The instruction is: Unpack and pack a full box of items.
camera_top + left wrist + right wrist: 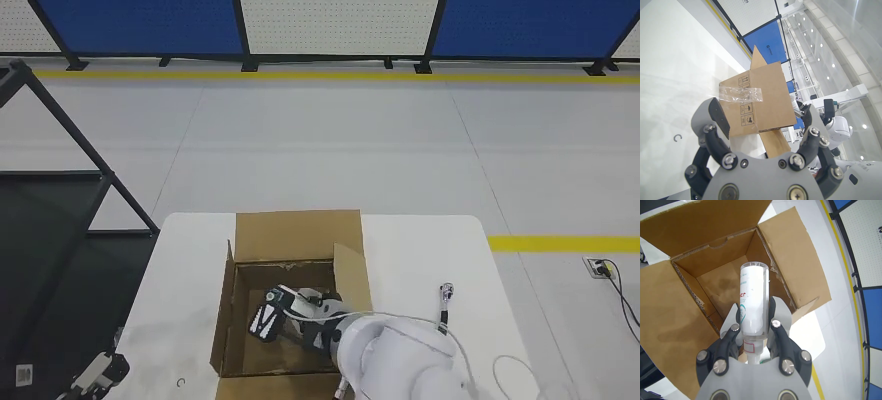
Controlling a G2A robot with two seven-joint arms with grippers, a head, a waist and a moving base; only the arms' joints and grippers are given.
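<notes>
An open cardboard box [224, 305] stands in the middle of the white table [420, 250], flaps spread. My right gripper [272, 312] hangs over the box's opening, shut on a white bottle [753, 285] with a clear cap. In the right wrist view the gripper [754, 308] clamps the bottle's upper body, and the base end points toward the box [687, 306], whose brown floor looks bare. My left gripper [98, 372] rests off the table's near left corner. It stands open [762, 109] with nothing between its fingers, facing the box's taped outer wall [768, 94].
A metal ratchet-like tool [444, 305] lies on the table right of the box. A small C-shaped ring [677, 137] lies on the table near the left gripper. A black metal frame [60, 130] stands left of the table.
</notes>
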